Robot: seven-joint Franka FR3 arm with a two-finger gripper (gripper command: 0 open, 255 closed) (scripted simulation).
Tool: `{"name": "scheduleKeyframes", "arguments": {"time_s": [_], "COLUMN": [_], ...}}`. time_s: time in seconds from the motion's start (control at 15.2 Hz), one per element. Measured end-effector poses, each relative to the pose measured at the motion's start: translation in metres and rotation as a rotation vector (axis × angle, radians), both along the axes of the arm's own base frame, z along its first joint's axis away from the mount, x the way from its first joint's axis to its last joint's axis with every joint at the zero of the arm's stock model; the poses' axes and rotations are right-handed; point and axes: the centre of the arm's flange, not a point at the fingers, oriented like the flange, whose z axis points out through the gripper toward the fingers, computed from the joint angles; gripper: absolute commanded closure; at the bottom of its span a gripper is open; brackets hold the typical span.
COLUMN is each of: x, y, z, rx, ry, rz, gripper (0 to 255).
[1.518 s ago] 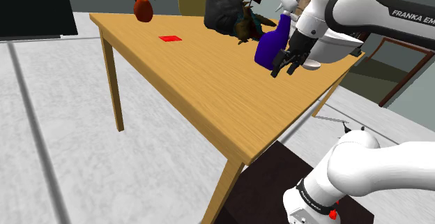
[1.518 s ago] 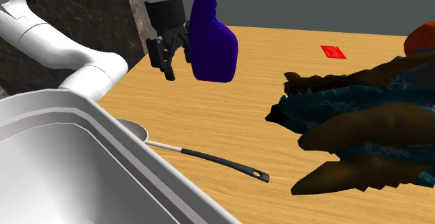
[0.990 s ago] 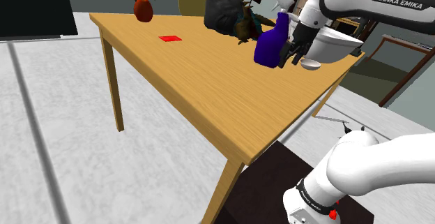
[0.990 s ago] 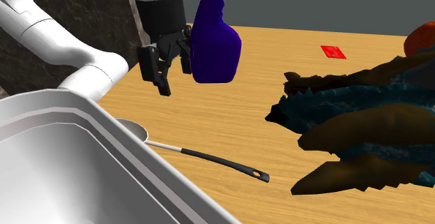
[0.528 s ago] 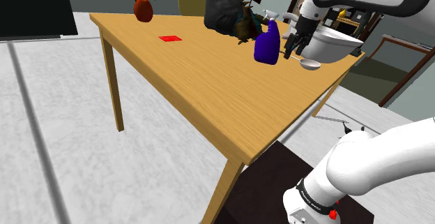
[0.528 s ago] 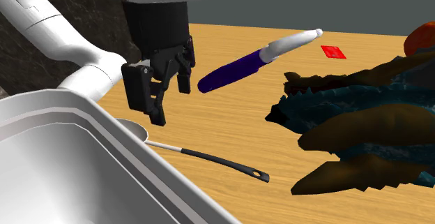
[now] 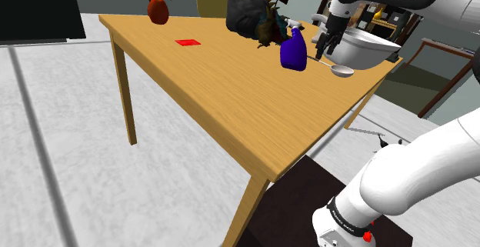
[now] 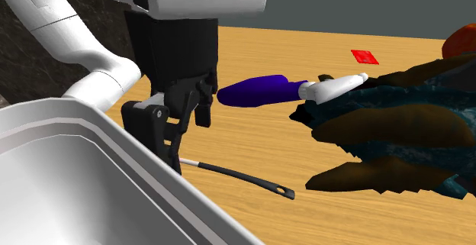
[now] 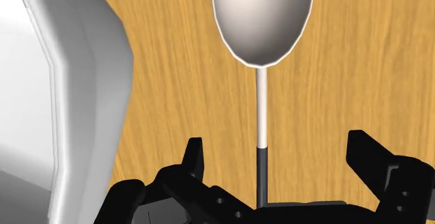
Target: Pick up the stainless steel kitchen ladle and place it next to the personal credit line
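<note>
- Hovered over the ladle (image 9: 263,20) with jaws apart, straddling its thin handle, touching nothing.
- Found it flat on the desk (image 7: 231,107), pale bowl pointing away from the wrist, dark part of the handle running in under the palm, just beside the white basin (image 9: 56,83).
- Spotted the red card (image 7: 187,42) well apart, toward the desk's far end in the shoulder view.
- Noted the blue spray bottle (image 8: 259,91) tipped over near the arm in the second exterior view, nozzle close to a dark feathery lump (image 8: 397,129).
- Judged the grasp not yet made; descent and close pending.
- Flagged risks:
  - Could pivot or slip on closing, with a thin handle and the heavy bowl hanging off one end.
  - Could scrape the basin wall on descent, with little room on that side.
  - Could clip the bottle or the lump on the carry toward the card, with both lying roughly in between.
  - Could miss the handle if closed too high.
</note>
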Motion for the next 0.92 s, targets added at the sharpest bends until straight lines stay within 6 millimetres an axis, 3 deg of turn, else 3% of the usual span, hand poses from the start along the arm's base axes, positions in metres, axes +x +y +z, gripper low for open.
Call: {"name": "scheduleKeyframes", "arguments": {"time_s": [0.33, 0.73, 0.79, 0.92], "x": [-0.001, 0.000, 0.000, 0.000], "y": [-0.006, -0.007, -0.007, -0.007], "z": [-0.025, -0.028, -0.028, -0.028], "rx": [0.000, 0.000, 0.000, 0.000], "ry": [0.003, 0.002, 0.002, 0.002], "rz": [-0.002, -0.002, -0.002, -0.002], "gripper": [0, 0, 255, 255]}}
